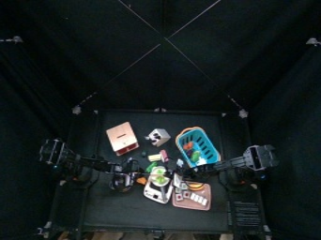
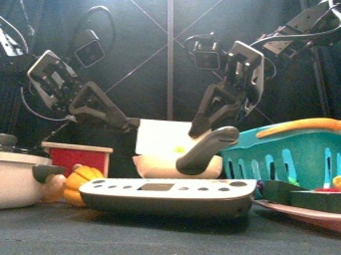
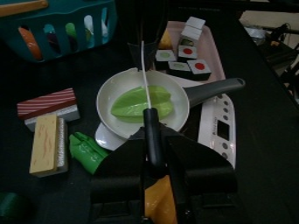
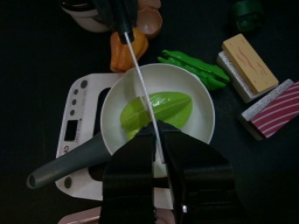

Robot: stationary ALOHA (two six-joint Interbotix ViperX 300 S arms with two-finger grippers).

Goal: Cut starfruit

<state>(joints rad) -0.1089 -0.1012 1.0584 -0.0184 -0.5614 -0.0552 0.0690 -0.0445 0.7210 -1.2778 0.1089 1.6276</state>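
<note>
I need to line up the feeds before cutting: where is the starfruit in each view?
Top view: green speck in the white pan, front centre.
Front view: mostly hidden behind the pan's wall.
Left wrist view: starfruit in the pan, under the knife.
Right wrist view: mid-frame in the pan.
Shared landmark: the pan's grey handle.

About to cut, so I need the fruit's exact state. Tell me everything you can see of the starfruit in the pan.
The starfruit is bright yellow-green, glossy like plastic, with lengthwise ridges and tapered ends. It looks whole, no cut showing. It lies flat on its side in the middle of the white pan, which sits on the kitchen scale. A thin knife blade, held in the left tool, runs across its middle; whether the blade touches it cannot be told.
</note>
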